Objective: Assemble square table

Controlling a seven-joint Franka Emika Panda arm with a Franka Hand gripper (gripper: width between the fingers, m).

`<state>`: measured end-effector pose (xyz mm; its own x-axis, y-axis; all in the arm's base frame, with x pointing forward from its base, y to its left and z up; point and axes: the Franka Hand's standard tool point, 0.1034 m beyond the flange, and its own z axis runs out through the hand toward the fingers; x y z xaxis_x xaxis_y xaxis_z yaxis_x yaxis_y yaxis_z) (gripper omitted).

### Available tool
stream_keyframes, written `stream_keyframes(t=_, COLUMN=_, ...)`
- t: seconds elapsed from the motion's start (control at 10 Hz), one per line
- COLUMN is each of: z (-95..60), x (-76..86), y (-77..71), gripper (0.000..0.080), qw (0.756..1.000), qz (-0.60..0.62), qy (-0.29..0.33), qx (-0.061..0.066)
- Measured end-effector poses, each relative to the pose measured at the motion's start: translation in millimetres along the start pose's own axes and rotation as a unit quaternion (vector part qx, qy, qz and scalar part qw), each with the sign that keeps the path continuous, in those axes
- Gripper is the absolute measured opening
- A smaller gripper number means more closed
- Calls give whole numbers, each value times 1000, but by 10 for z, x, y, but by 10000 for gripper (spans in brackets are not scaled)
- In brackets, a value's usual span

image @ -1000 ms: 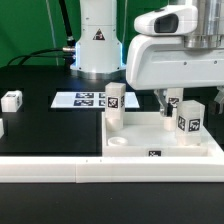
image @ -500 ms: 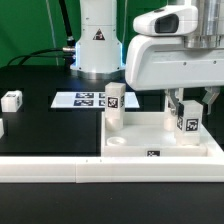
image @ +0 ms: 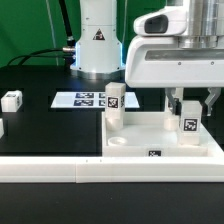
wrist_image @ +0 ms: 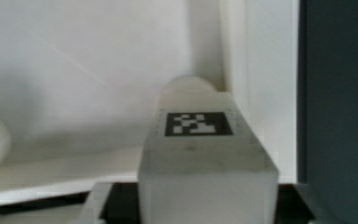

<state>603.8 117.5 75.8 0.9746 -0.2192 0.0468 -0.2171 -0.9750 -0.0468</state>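
Observation:
The white square table slab (image: 132, 149) lies at the exterior view's right front, with a small tag on its front rim. One tagged white leg (image: 113, 101) stands upright in its far left corner. My gripper (image: 191, 107) is shut on a second tagged leg (image: 189, 123) and holds it upright over the slab's right side, toward the front. In the wrist view this leg (wrist_image: 201, 150) fills the middle between my fingers, above the slab's floor (wrist_image: 69, 110). Whether the leg's foot touches the slab is hidden.
A loose tagged leg (image: 11, 100) lies on the black table at the exterior view's left, and another shows at the left edge (image: 1, 128). The marker board (image: 80, 99) lies behind. A long white rail fence (image: 50, 171) runs along the front.
My gripper has closed on the leg, and the leg has turned in place. Nothing else has moved.

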Motion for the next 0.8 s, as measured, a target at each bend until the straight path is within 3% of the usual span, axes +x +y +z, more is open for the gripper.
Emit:
stream_keyframes(t=0.5, z=2, x=-1, y=24, gripper=290, qw=971, qz=239, qy=-2, qx=5)
stream_keyframes(t=0.8, z=2, x=-1, y=36, gripper=290, qw=928, qz=372, qy=-4, qx=4)
